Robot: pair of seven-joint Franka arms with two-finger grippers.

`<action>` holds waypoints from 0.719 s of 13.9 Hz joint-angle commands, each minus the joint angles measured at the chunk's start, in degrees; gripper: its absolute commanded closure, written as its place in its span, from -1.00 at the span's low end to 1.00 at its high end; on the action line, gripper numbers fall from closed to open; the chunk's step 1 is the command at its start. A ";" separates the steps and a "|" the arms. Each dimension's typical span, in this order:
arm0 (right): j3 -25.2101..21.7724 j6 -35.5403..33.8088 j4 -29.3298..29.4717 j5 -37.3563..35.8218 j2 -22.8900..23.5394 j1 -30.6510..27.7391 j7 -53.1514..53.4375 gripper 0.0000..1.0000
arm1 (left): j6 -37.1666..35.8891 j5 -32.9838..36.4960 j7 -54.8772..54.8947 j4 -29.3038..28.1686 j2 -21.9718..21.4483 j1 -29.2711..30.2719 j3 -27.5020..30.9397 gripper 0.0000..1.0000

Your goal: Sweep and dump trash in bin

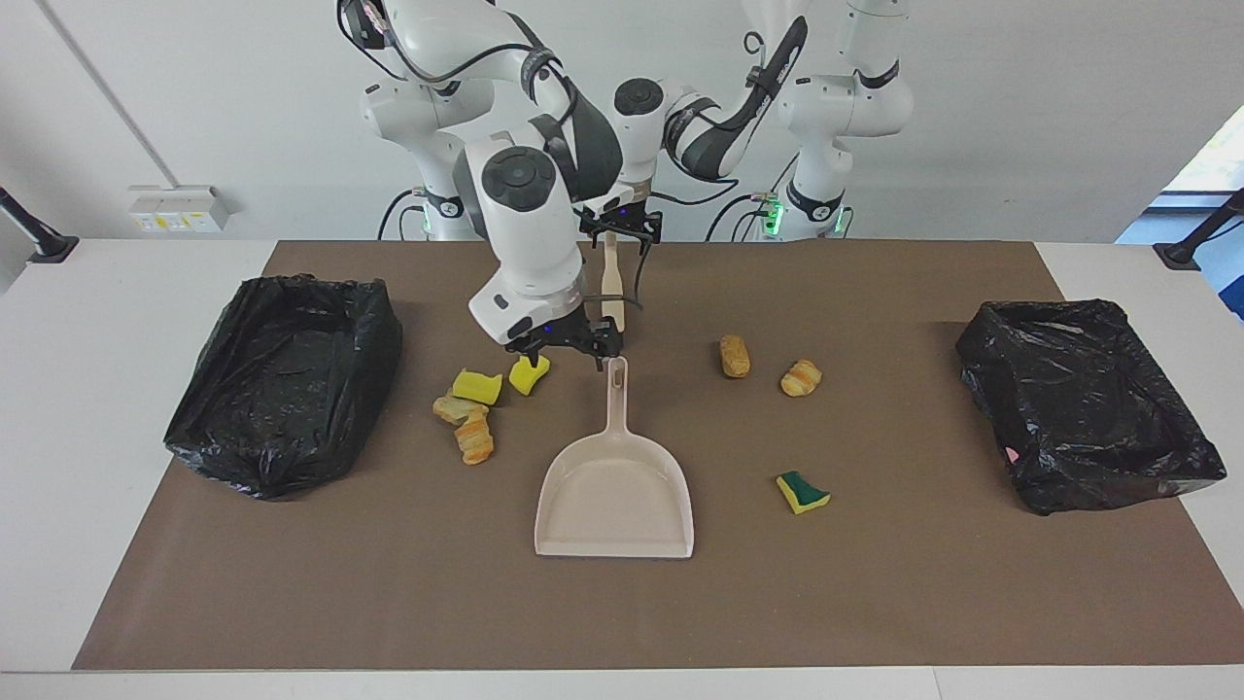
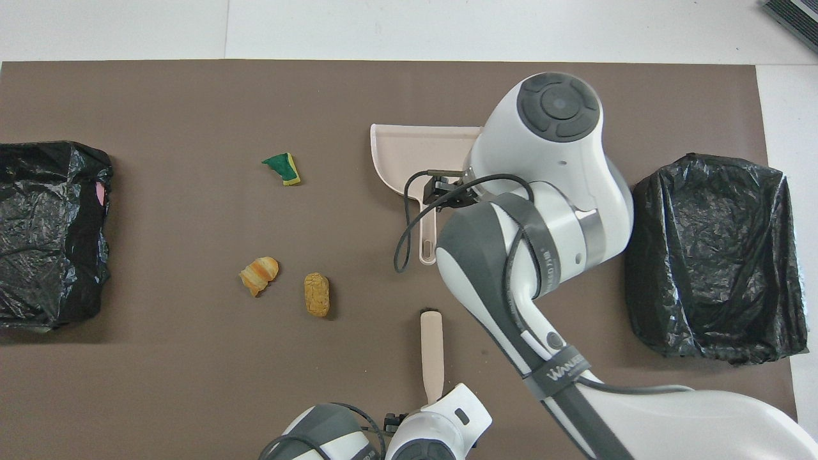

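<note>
Facing view: seven bits of trash lie on a brown mat (image 1: 875,603) between two bins lined with black bags. No label shows on any of them. White lettering shows on two dark straps (image 2: 562,372) round the right arm in the overhead view; on one it begins "WAN" and the rest cannot be read.

Four bits cluster in the middle of the frame, toward the right arm's end. Two are plain yellow sponge chunks (image 1: 476,387) (image 1: 528,374). Touching them from below are two tan-orange striped bread pieces (image 1: 457,408) (image 1: 474,439). Two more bread pieces (image 1: 735,356) (image 1: 801,377) sit apart toward the left arm's end. A yellow-and-green sponge (image 1: 802,492) lies lower in the frame, beside the dustpan (image 1: 614,544).

The right gripper (image 1: 564,348) hangs high with its claw released, grasping nothing. It is over the mat between one yellow chunk and the tip of the dustpan's handle.

The left gripper (image 1: 620,226) is at the upper middle of the frame, at the top end of the beige brush (image 1: 611,292). It has not closed on the brush.

One bin (image 1: 282,379) stands at the right arm's end of the mat, the other bin (image 1: 1088,399) at the left arm's end. A small pink spot (image 1: 1014,454) shows on the latter's bag.
</note>
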 commanded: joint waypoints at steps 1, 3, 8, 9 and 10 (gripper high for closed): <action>0.23 3.56 1.97 0.67 3.99 0.76 0.99 -1.00 | 0.72 0.27 -2.52 0.88 2.11 0.11 -0.86 -0.55; 0.32 5.76 1.89 0.50 5.83 2.25 1.08 -1.00 | 0.37 0.27 -3.57 0.88 2.20 0.02 -0.86 -0.03; 0.49 10.42 -2.85 1.11 7.16 2.25 -0.58 -1.00 | -1.56 0.53 -3.41 1.05 2.46 0.02 -0.77 1.00; 0.50 11.56 -3.99 1.11 7.16 2.69 -0.85 -1.00 | -1.83 1.23 -3.31 1.14 2.46 0.11 -0.77 1.00; 0.50 11.74 -4.26 1.11 7.25 2.61 -0.94 -1.00 | -1.92 1.58 -3.31 1.14 2.46 0.20 -0.77 1.00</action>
